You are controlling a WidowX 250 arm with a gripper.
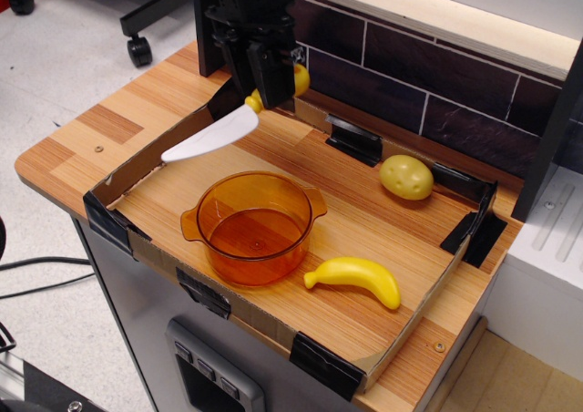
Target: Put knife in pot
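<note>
My black gripper is shut on the yellow handle of the knife and holds it in the air above the back left of the tray. The white blade slants down to the left, its tip over the tray's left wall. The orange translucent pot stands upright and empty at the tray's front left, below and in front of the knife, apart from it.
A yellow toy banana lies right of the pot. A yellow potato sits at the back right. A low cardboard wall with black clips rings the wooden tray. A dark tiled wall stands behind.
</note>
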